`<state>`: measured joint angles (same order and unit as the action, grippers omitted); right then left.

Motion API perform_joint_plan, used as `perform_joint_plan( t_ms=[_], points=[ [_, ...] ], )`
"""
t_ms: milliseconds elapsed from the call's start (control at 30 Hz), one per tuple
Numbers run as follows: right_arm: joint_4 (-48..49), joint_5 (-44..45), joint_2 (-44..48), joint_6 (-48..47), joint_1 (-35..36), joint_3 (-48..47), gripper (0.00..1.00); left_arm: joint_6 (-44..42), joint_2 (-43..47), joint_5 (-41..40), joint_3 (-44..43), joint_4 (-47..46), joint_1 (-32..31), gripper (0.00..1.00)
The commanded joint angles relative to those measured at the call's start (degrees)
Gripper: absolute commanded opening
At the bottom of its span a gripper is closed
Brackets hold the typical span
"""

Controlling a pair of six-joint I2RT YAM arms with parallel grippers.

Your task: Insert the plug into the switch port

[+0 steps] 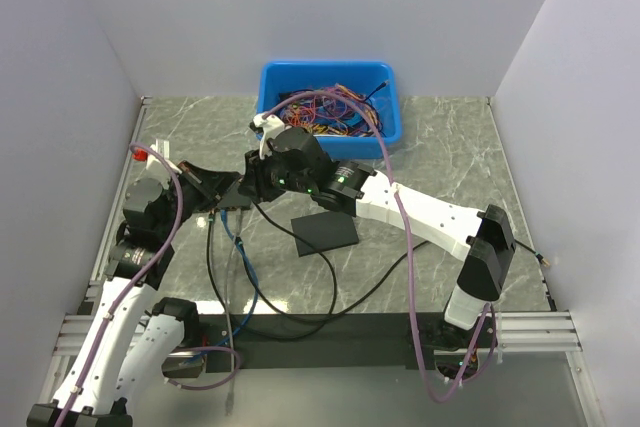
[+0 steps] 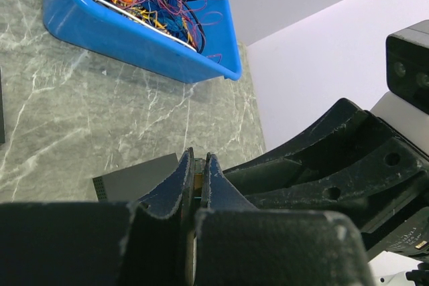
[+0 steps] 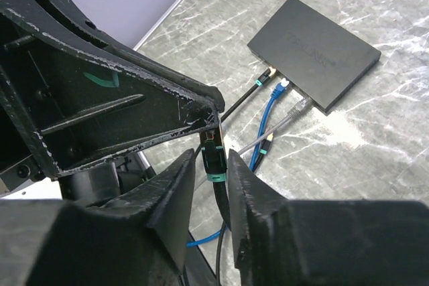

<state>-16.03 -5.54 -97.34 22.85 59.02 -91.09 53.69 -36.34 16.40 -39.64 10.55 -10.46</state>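
Fingers (image 3: 177, 195) of the right gripper (image 3: 213, 182) closely flank the plug (image 3: 213, 159), contact unclear; the left gripper (image 2: 199, 165), fully closed, pinches its top. It hangs short of the switch port (image 3: 295, 95): square it to a free socket beside the cables (image 3: 270, 110).

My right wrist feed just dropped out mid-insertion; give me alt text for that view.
A black plug with a teal band stands between the fingers of the right gripper, its top meeting the tips of the left gripper. Beyond, on the marble table, lies the dark switch, with black, blue and grey cables plugged into its near edge.
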Motion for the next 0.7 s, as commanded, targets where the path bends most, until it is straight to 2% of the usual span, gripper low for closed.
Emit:
perform_joint_plan(
  t_ms=[0, 300, 367, 500, 533, 567, 633, 667],
  points=[
    [2.32, -0.26, 1.89, 0.0, 0.13, -1.11, 0.33, -0.34, 0.65, 0.12, 0.09, -2.2, -0.18, 0.01],
    [2.23, -0.96, 0.49, 0.18, 0.13, -0.93, 0.21, -0.34, 0.92, 0.12, -0.09, -2.64, -0.18, 0.0],
    [2.41, -0.88, 0.49, 0.09, 0.21, -0.67, 0.17, -0.34, 0.92, 0.29, 0.0, -2.81, -0.18, 0.0],
    [2.59, 0.0, 0.75, 0.09, 0.13, 1.17, 0.0, -0.6, 0.74, 0.21, 0.17, -3.07, -0.18, 0.02],
    [2.67, 0.61, 1.1, 0.0, 0.13, 1.79, 0.0, -0.87, 0.57, -0.05, 0.09, -2.64, -0.18, 0.05],
    [2.59, 0.97, 1.62, -0.09, 0.04, 3.1, 0.0, -1.3, 0.48, -0.49, -0.09, -2.46, -0.18, 0.13],
    [2.06, 3.33, 2.41, -0.44, -0.05, 4.86, 0.0, -1.75, 0.04, -1.11, -0.18, -1.85, -0.18, 0.23],
    [1.8, 4.3, 2.94, -0.44, -0.14, 5.74, 0.0, -2.01, -0.14, -1.37, -0.35, -1.76, -0.18, 0.35]
  ],
)
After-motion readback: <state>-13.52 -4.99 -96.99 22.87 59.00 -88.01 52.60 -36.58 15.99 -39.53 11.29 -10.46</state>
